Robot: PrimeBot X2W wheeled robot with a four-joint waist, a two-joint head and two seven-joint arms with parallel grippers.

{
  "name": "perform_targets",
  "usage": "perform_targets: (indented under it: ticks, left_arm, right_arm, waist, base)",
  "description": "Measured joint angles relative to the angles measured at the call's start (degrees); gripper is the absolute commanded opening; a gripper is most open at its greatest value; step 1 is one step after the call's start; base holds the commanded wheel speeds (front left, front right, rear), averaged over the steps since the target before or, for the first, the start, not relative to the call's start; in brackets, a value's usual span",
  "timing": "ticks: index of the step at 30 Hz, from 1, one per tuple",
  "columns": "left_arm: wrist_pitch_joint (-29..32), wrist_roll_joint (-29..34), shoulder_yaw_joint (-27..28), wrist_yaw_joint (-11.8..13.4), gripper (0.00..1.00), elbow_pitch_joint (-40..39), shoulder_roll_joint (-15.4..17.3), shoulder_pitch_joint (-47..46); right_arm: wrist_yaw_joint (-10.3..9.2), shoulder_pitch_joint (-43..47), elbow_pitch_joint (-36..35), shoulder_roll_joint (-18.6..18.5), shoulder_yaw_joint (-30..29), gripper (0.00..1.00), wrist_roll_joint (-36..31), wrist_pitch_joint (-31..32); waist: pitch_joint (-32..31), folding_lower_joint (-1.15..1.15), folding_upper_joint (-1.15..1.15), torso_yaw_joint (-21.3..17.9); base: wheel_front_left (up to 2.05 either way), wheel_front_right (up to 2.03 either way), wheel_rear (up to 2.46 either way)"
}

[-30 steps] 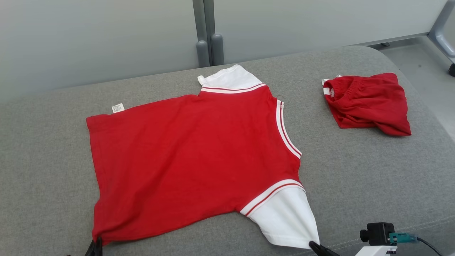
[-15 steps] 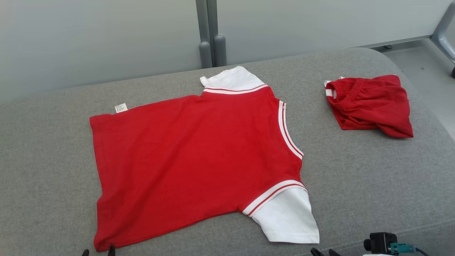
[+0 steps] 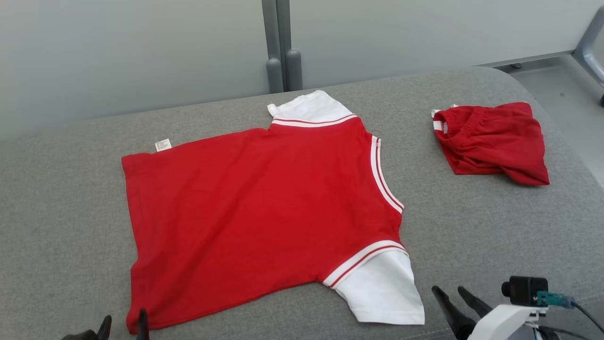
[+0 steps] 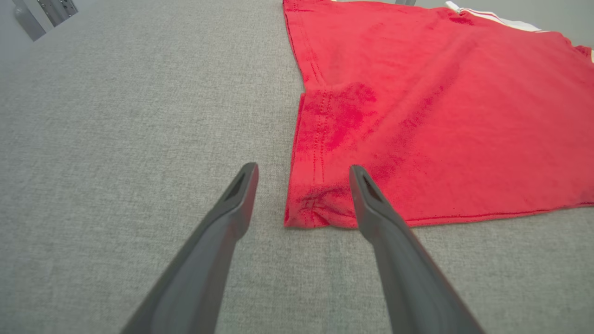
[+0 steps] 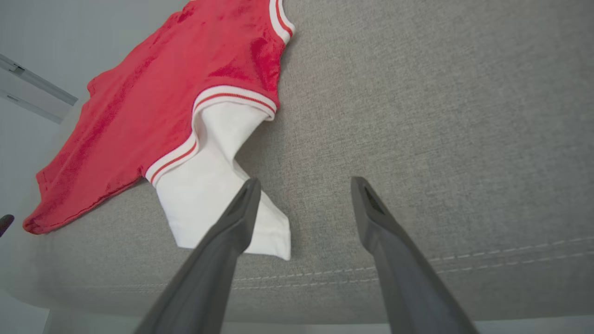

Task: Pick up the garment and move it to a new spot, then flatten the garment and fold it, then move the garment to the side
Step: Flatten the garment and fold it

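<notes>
Head view: the garment [image 3: 264, 217], a red shirt with white sleeves, lies spread across the middle of the frame on the grey counter [image 3: 472, 236], its body smooth and nothing doubled over. The left gripper [image 3: 123, 317] sits at the bottom left edge and the right gripper [image 3: 447, 289] at the lower right, both with fingers spread wide and holding nothing. Judging by this, the placing and flattening look done, while the folding and the move to the side are left. This view also takes in a bunched pair of red shorts [image 3: 490, 141] at the upper right, well apart from the shirt, and a small label [image 3: 163, 144] at the shirt's upper left edge.

Left wrist view: the wide fingers straddle the hem corner [image 4: 306, 213], which is slightly puckered. That detail is too small to read from the head view. Whether the tips touch the cloth I cannot tell.

Right wrist view: the near white sleeve [image 5: 209, 195] lies flat but creased at centre left, with one finger passing over its corner and the other over bare counter.
</notes>
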Motion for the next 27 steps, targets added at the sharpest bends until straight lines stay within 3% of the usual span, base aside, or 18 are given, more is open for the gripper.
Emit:
perform_targets:
  ticks: [15,27]
  left_arm:
    - [-1.19,2.49,-1.65,0.16,1.00,-6.34,-2.43,-3.03]
    - [-1.48,3.05,-0.94,1.43,1.00,-9.77,-3.44,-3.03]
  right_arm:
    - [-1.54,-8.22,-2.07,-0.30,0.23,1.00,-8.20,-6.38]
    - [-5.05,-10.62,-2.55,1.57,-0.93,1.00,-12.05,-10.66]
  waist:
    - [-0.87,0.00,0.00,0.76]
    - [-1.45,0.00,0.00,1.57]
  base:
    - [0.00,0.00,0.00]
    - [0.00,0.00,0.00]
